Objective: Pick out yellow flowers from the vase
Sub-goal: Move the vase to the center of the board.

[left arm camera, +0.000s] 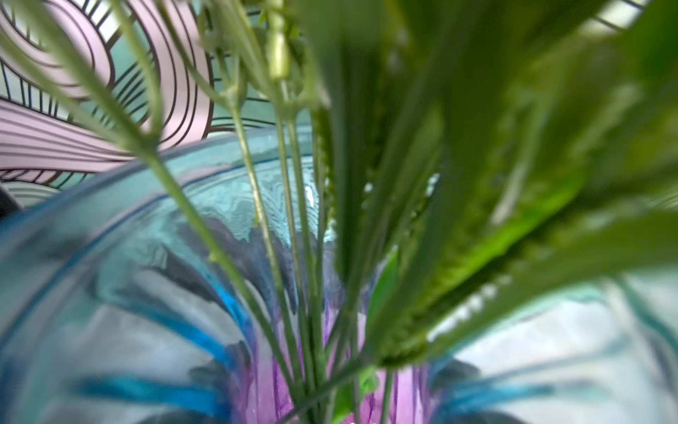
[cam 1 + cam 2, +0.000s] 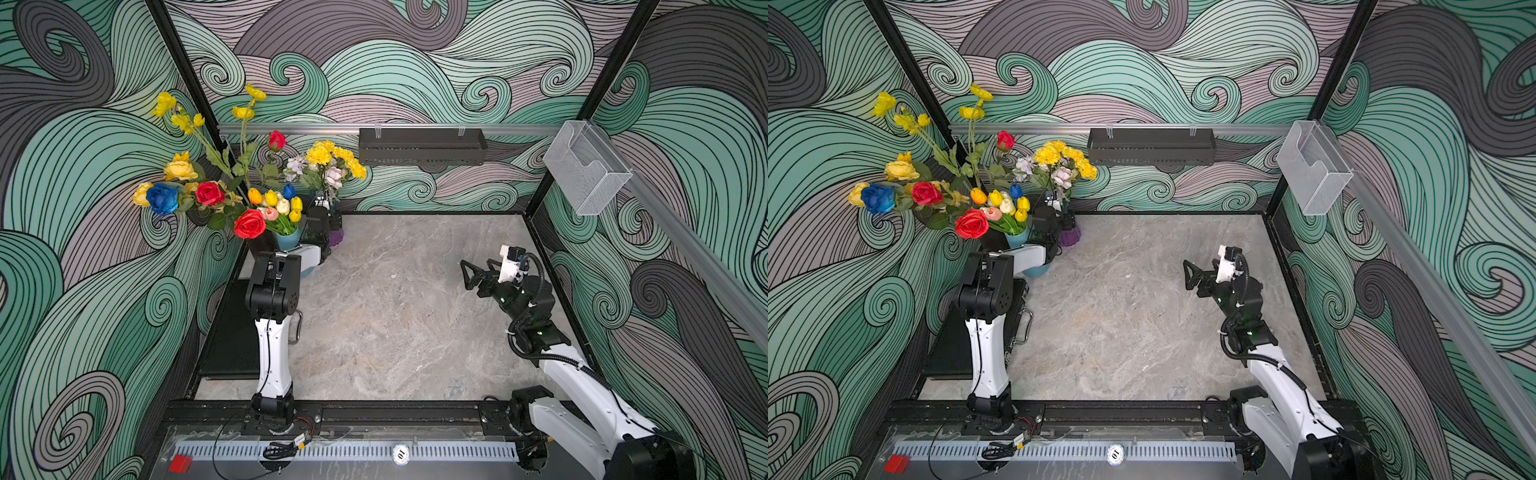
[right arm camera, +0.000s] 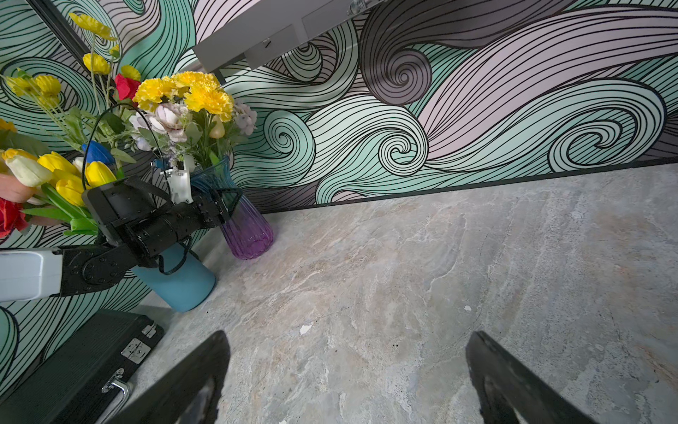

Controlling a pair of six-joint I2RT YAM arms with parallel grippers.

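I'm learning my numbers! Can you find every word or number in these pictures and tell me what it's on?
"10" (or "01" if read the other way up): on the round white badge set in the slotted rail at the front, in both top views.
Yellow tag by the black cable: too small to read.
No other writing can be read.

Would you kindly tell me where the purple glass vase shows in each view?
Top view: purple glass vase, back edge of the table.
Top view: same spot.
Left wrist: looked into from above; blue rim.
Right wrist: beside the teal vase, purple base.
Shared landmark: yellow pom-poms standing in it; left wrist shows only stems.
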